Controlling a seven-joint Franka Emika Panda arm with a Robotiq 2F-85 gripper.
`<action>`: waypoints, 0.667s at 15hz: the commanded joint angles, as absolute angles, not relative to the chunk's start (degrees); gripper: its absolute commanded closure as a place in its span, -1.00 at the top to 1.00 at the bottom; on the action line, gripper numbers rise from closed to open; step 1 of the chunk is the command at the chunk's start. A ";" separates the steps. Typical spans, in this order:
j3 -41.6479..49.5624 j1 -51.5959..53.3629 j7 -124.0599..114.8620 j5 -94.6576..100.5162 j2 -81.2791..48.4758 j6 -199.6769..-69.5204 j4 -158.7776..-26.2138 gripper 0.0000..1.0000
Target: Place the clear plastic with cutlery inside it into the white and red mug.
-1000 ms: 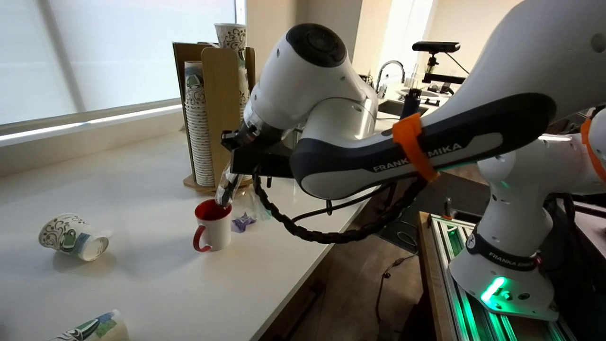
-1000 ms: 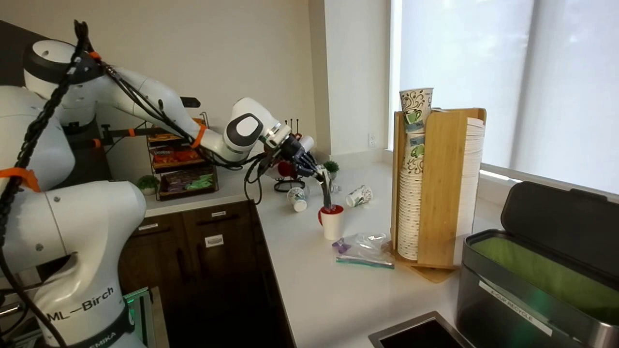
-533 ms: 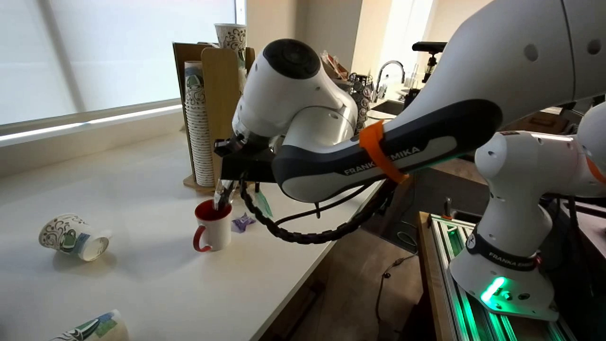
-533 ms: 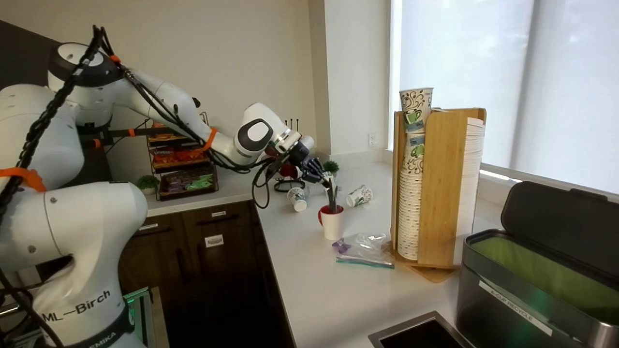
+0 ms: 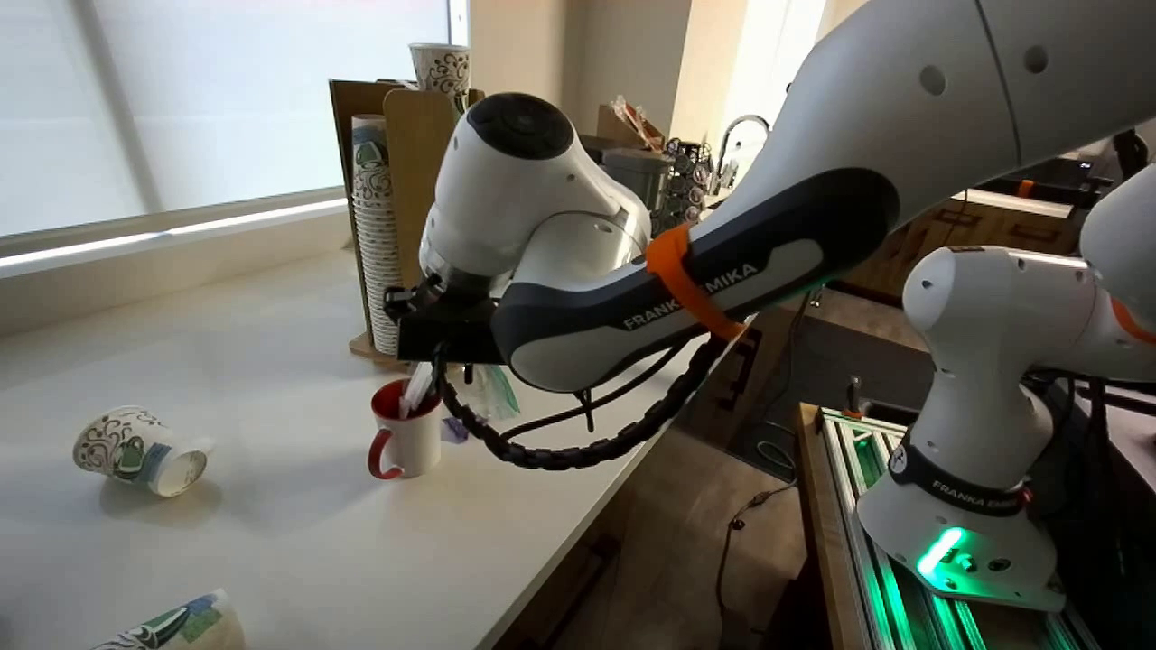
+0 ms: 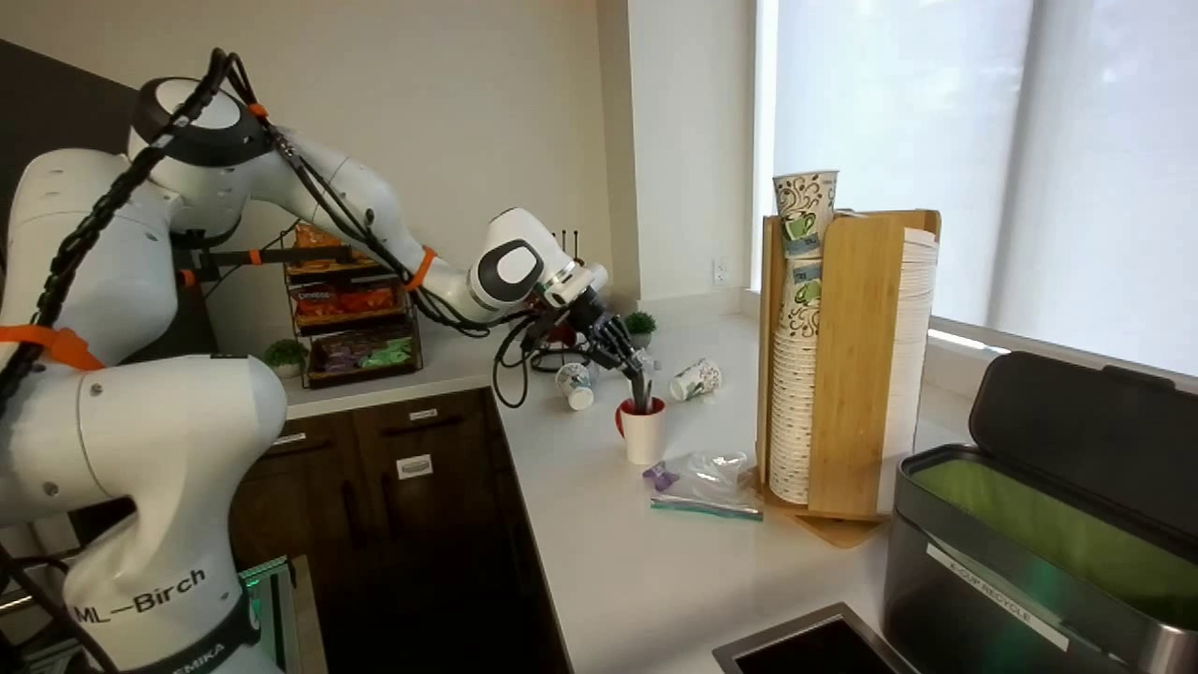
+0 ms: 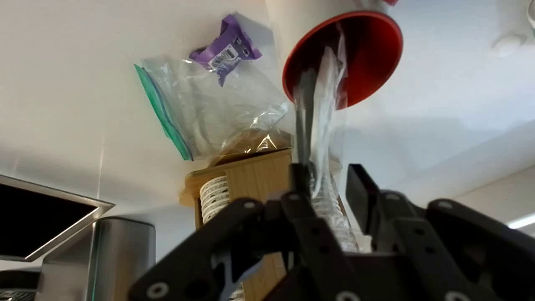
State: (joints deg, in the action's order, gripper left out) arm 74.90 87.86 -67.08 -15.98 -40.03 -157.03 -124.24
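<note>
The white and red mug (image 5: 417,447) stands upright on the counter, its red handle showing. It also shows in an exterior view (image 6: 643,438) and, with its red inside, in the wrist view (image 7: 372,62). The clear plastic with cutlery (image 7: 324,100) stands tilted with its lower end inside the mug. White and dark pieces show through it. My gripper (image 7: 328,175) is just above the mug, its fingers apart. The sleeve's upper end lies between them, close to one finger and apart from the other. The gripper also shows in an exterior view (image 6: 636,367).
A purple wrapper (image 7: 230,50) and a clear zip bag (image 7: 217,108) lie beside the mug. A wooden cup holder (image 6: 856,374) stands near the bag. Paper cups lie on the counter (image 5: 140,451). A recycle bin (image 6: 1011,562) stands beyond the holder.
The arm and gripper have come down toward the mug in both exterior views. The sleeve sits lower, with more of it inside the mug. The mug has not moved.
</note>
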 commanded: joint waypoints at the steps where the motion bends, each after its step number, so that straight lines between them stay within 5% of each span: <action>1: 75.54 88.68 -69.61 -13.18 -38.07 -159.58 -124.90 0.28; 6: 84.22 97.99 -72.04 -14.74 -38.38 -169.97 -130.50 0.99; 10: 80.62 99.93 -64.10 -15.70 -29.47 -181.91 -134.11 1.00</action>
